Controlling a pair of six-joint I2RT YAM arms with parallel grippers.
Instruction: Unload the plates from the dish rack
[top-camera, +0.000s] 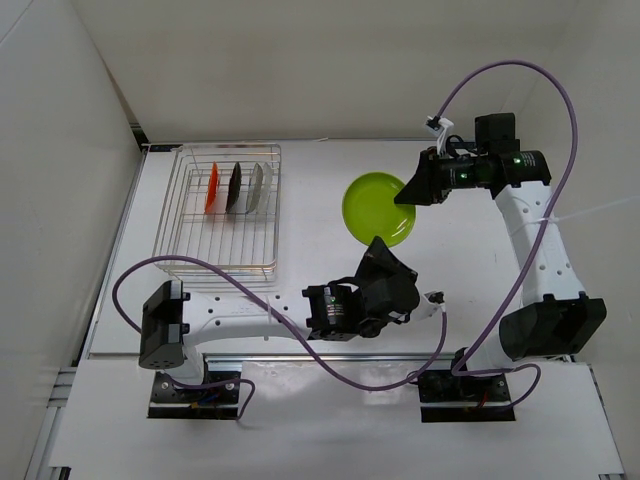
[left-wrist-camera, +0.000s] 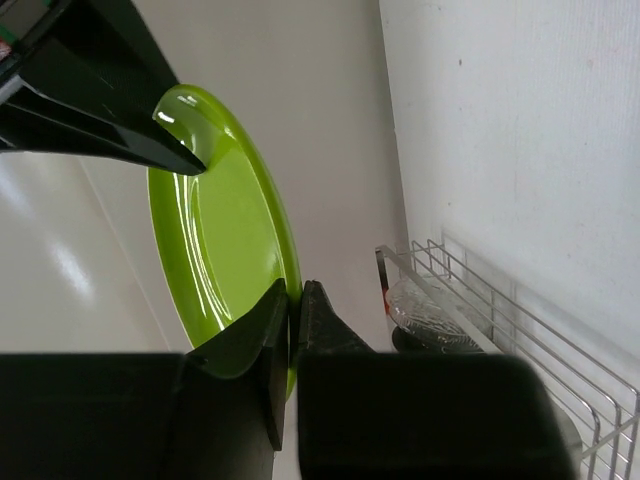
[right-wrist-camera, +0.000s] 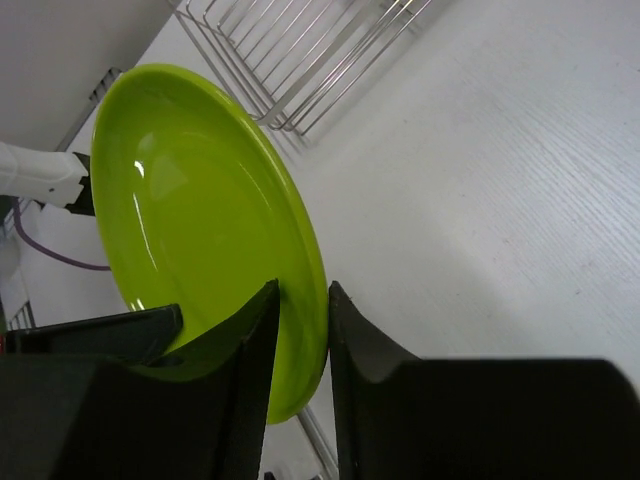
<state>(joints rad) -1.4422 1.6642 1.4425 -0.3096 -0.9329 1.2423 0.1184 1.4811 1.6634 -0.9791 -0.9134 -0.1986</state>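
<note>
The lime green plate (top-camera: 375, 205) (left-wrist-camera: 225, 230) (right-wrist-camera: 200, 200) is held between both arms, to the right of the dish rack (top-camera: 185, 200). My left gripper (top-camera: 377, 243) (left-wrist-camera: 295, 290) is shut on its near rim. My right gripper (top-camera: 402, 197) (right-wrist-camera: 302, 290) straddles the right rim, both fingers against it. In the rack the orange plate (top-camera: 212, 188), the black plate (top-camera: 234, 186) and the clear glass plate (top-camera: 257, 186) (left-wrist-camera: 425, 310) stand on edge side by side. The right gripper's fingers (left-wrist-camera: 100, 120) show on the plate's edge in the left wrist view.
The rack's wire corner (right-wrist-camera: 300, 50) (left-wrist-camera: 520, 330) lies close to the plate. White walls enclose the table at the back and both sides. A purple cable (top-camera: 230, 275) loops over the left arm in front of the rack.
</note>
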